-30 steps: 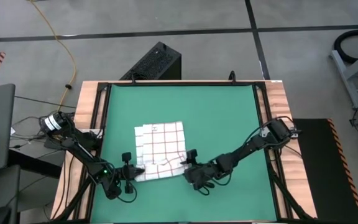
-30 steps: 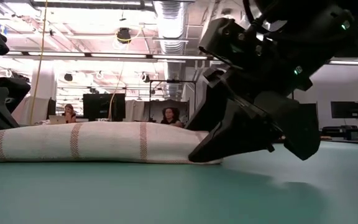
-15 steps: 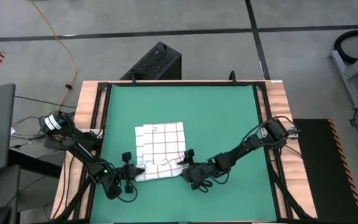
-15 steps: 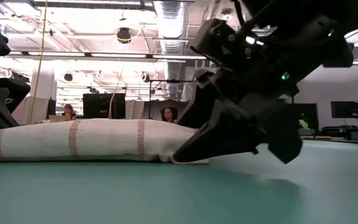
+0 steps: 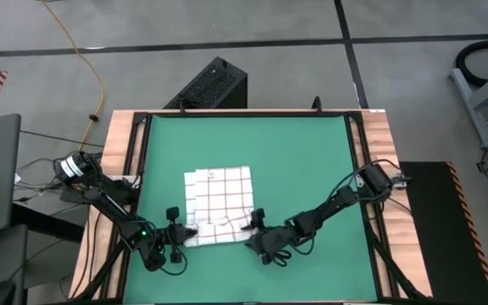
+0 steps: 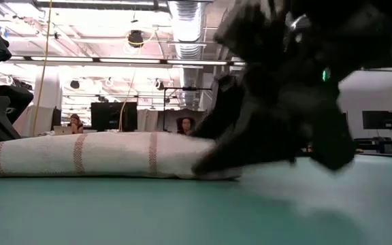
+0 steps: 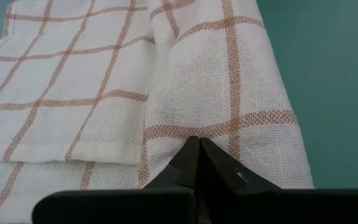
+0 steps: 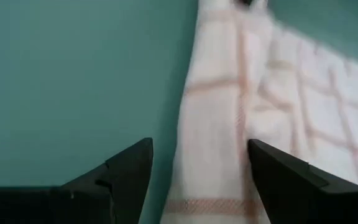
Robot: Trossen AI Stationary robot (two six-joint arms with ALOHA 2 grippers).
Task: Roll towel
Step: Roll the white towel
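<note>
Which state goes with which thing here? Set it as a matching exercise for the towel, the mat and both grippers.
Things:
1. towel
2. mat
3. left gripper
4. right gripper

States:
A. shut, at the towel's near-left corner
B. plain green, covering the table top
C. open, its fingers either side of the towel's rolled edge
D. white with red-brown grid lines, near edge partly rolled

Pairs: 1-D, 2-B, 3-A, 4-C
</note>
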